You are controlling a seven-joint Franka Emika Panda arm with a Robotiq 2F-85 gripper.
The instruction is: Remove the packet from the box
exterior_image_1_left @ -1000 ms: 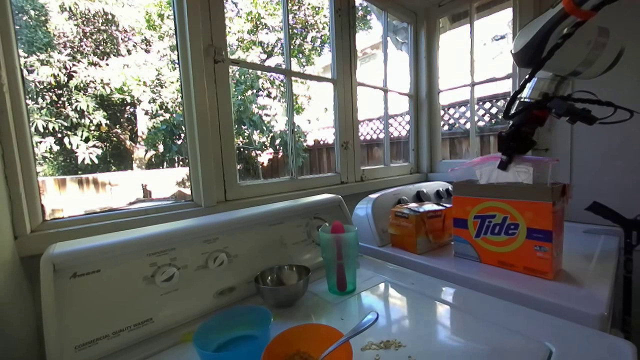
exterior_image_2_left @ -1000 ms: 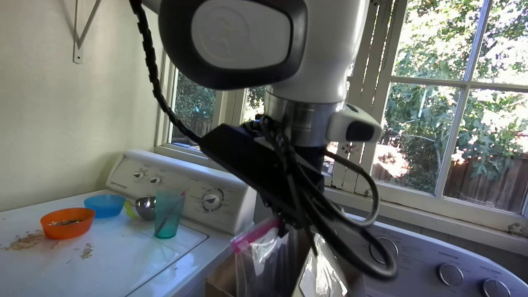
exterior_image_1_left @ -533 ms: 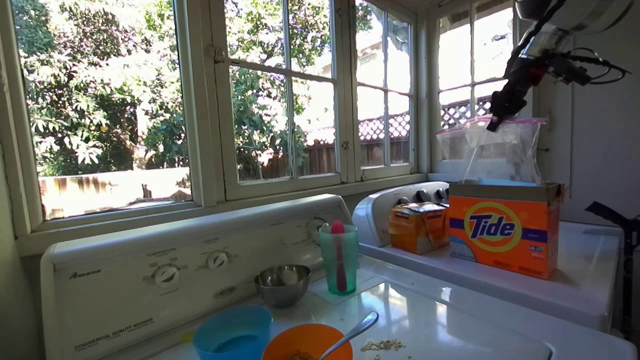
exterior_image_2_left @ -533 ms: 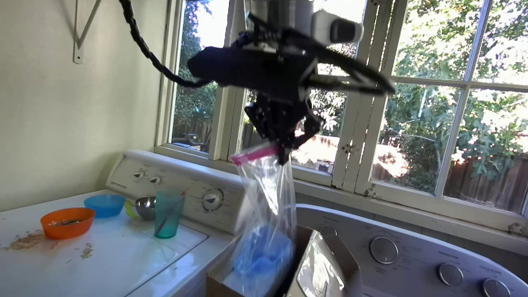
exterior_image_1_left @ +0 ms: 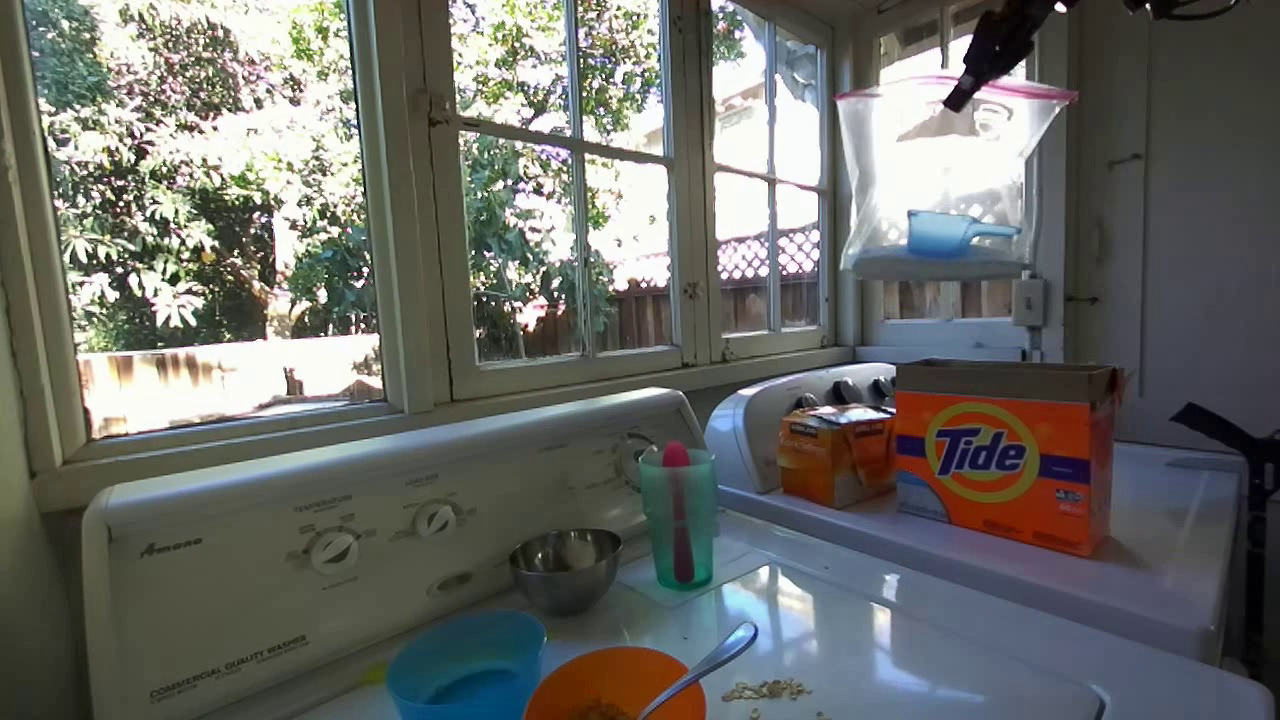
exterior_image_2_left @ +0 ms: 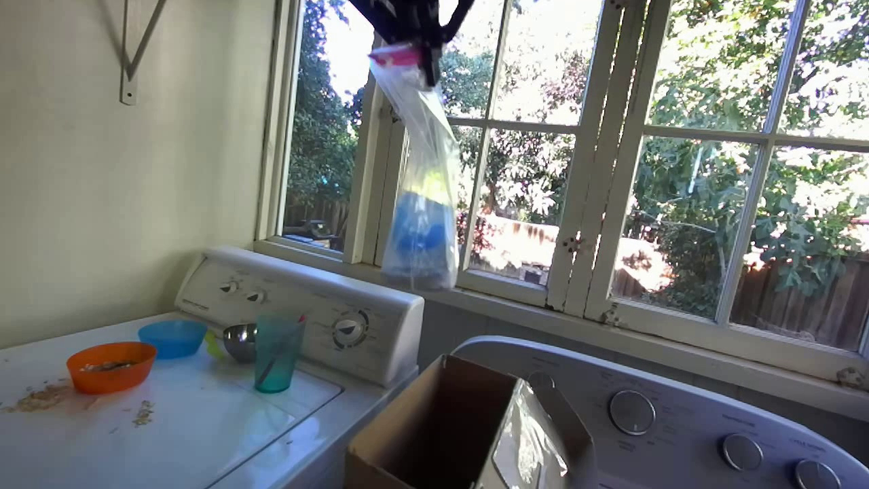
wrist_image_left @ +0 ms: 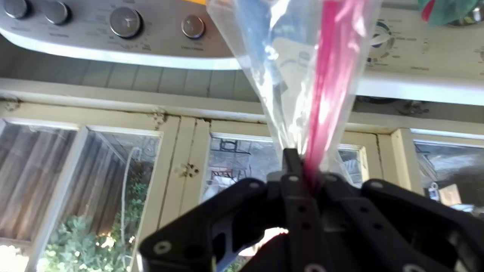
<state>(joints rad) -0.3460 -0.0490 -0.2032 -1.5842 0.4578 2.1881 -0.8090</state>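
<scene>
Gripper pinched narrow on the packet; the wrist view showed the pinkish seal strip between its fingers, and an exterior view put that grip near the strip's middle. The packet hung in the air beneath the gripper, its bottom apart from and higher than the rim of the box in both exterior views; whether it sat squarely over the mouth or somewhat to one side, I could not tell.

Relation of note: packet under the gripper, box lower again; the strip's long axis ran about level, the floppy body hanging from it (slightly aslant where its narrow side showed); a blue scoop lay low inside, so most of the weight was probably near the bottom.

Judgement: removal itself looked done; what remained was likely a sideways carry clear of the box, then a lowering; the packet's bottom would arrive first, so height should be reckoned from there rather than from the fingertips; held at one spot, the packet could well swing or pivot, and might catch the rim if let down too soon.
</scene>
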